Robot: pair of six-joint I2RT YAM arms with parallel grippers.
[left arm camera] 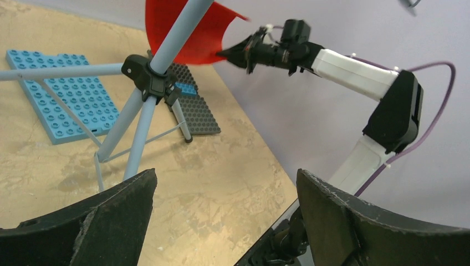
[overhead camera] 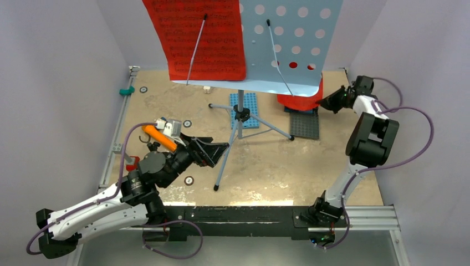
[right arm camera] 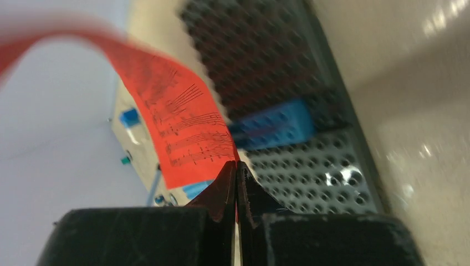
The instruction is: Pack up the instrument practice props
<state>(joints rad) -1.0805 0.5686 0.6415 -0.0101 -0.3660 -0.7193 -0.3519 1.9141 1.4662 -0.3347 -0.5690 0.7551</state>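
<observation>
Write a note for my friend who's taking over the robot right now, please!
Left gripper: open, empty, by the music stand tripod legs.
Right gripper: shut on one red page, far right, above the grey plate.
Second red page: on the stand, under its wire arm.
Orange microphone: on the left side of the table.
Done: one page looks pulled off the stand.
Left: everything else; nothing looks packed yet.

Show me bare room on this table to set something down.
Bare tabletop lies between the tripod legs, grey plate and right arm. Crowded: the blue plate under the tripod, and the left claw by the orange microphone.
</observation>
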